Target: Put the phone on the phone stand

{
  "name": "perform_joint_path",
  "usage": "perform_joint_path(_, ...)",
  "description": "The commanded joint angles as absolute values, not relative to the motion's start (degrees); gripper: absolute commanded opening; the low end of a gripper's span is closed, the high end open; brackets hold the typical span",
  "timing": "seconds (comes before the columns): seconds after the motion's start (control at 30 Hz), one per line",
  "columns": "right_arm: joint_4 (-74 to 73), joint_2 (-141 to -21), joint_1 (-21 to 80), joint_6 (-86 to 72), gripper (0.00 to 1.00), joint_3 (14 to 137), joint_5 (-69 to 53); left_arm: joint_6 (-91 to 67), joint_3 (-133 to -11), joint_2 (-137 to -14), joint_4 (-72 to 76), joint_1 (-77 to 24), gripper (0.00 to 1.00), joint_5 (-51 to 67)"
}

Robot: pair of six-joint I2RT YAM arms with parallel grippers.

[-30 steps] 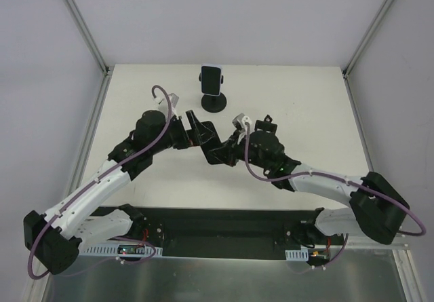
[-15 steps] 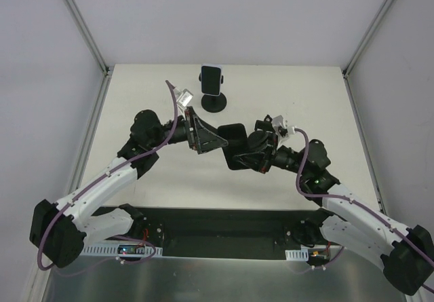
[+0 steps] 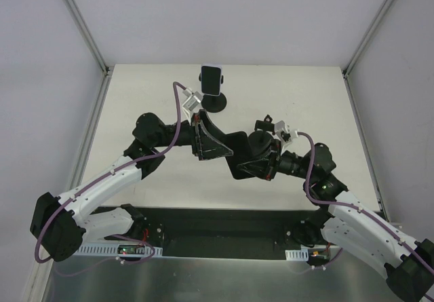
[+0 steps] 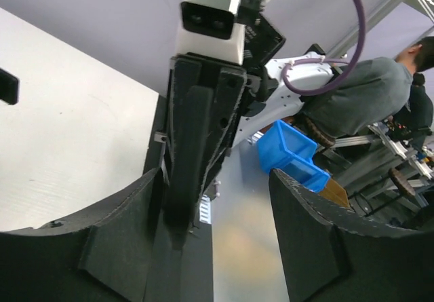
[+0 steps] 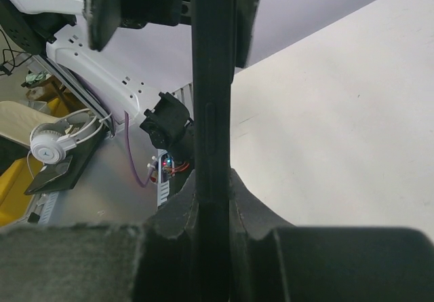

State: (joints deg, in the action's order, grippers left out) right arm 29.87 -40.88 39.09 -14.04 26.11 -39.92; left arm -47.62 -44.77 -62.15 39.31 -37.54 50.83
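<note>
While your right end effector (image 5: 212, 195) clamps the phone (image 5: 212, 78), your left end effector (image 4: 215, 188), jaws apart astride it, sits farther from the empty phone stand (image 3: 214, 93).

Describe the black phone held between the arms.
The phone is a thin, matte black slab, edge-on to the right wrist camera, with a slim slot along its side. Held off the table, one end is clamped in the right gripper; the open left gripper straddles the other end, contact unclear.
</note>
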Motion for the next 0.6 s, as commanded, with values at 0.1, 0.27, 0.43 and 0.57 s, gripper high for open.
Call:
perform_joint_path(0.1, 33.4, -39.0, 39.1, -14.9, 0.01, 27.9, -40.9, -45.7, -49.6, -62.0, 39.9, -39.8, 0.38, 51.7)
perform_joint_path(0.27, 32.9, -38.3, 39.2, -15.1, 0.0, 28.5, -39.6, -43.6, -51.0, -62.7, 37.6, -41.0, 0.28, 51.7)
perform_joint_path(0.43, 29.1, -39.1, 39.0, -13.7, 0.01, 29.7, -38.3, -41.9, -53.9, -63.1, 35.3, -41.5, 0.0, 51.1)
perform_joint_path(0.57, 5.3, -36.7, 39.0, -7.9, 0.71, 34.2, -19.1, -31.1, -63.0, -63.5, 16.9, -41.5, 0.0, 41.5)
